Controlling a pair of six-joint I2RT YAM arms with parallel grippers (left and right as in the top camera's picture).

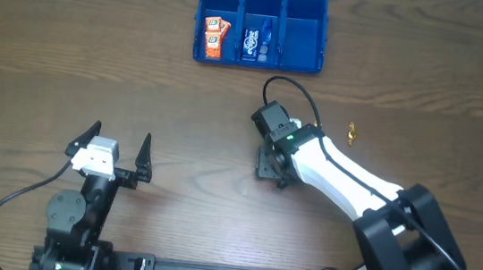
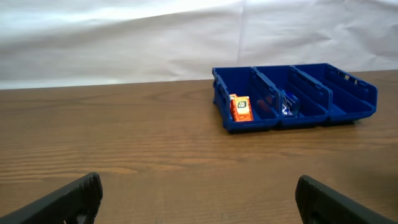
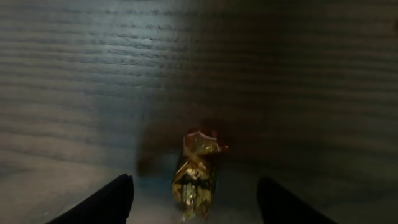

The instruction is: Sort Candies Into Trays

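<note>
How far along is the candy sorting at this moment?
Done: three orange candies and two blue-wrapped ones sit in the blue three-bin tray, left and middle bins. In hand: the open right gripper straddles a gold foil candy on the wooden table. Remaining: another gold piece; right bin empty.

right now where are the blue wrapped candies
In the top view the blue candies lie in the middle compartment of the blue tray, far across the table, right of the orange candies.
</note>
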